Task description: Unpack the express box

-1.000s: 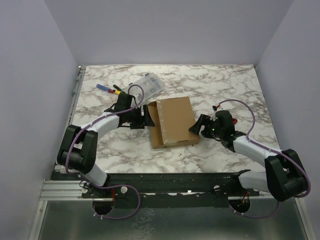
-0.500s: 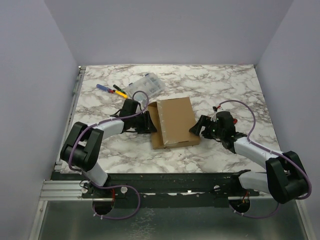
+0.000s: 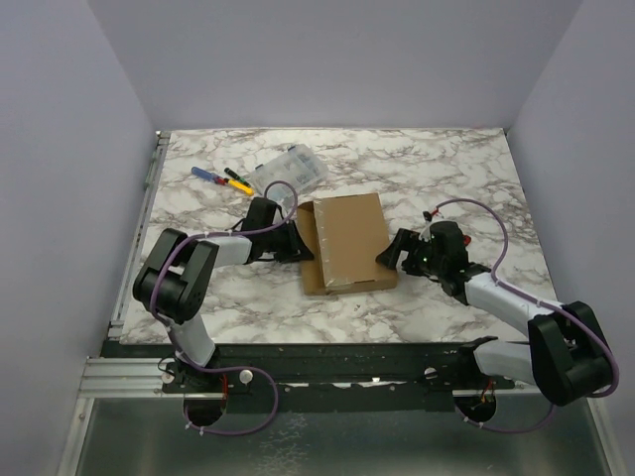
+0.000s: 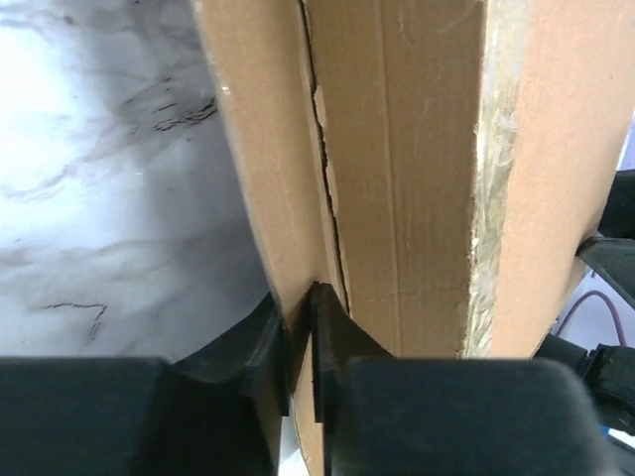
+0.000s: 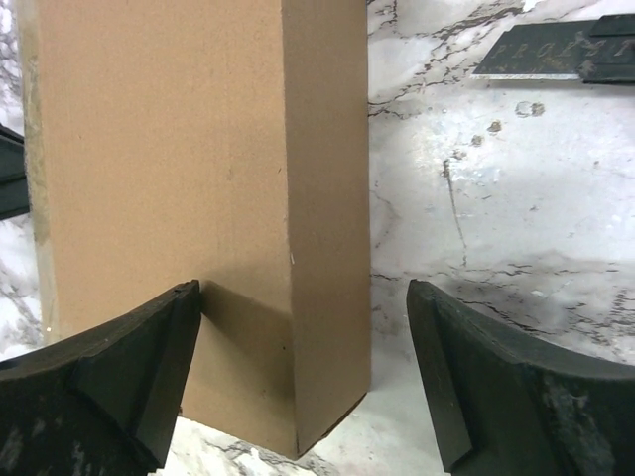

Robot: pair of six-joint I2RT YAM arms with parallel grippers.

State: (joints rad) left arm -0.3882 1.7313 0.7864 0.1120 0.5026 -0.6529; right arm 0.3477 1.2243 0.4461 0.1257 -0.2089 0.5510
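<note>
The box is laid flat at mid-table, with its long axis running roughly 12 to 6 o'clock. A thin cardboard layer at its 9 o'clock edge is pinched by the left gripper, whose fingers are nearly together. The right gripper is spread wide and straddles the 3 o'clock edge; whether it touches the box cannot be told.

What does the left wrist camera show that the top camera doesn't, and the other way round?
Only the left wrist view shows the left gripper closed on the thin edge of the cardboard box, with a cracked seam beside it. Only the top view shows the whole box and the pens and clear plastic case behind it. Both show the box, the left gripper and the marble table.
</note>
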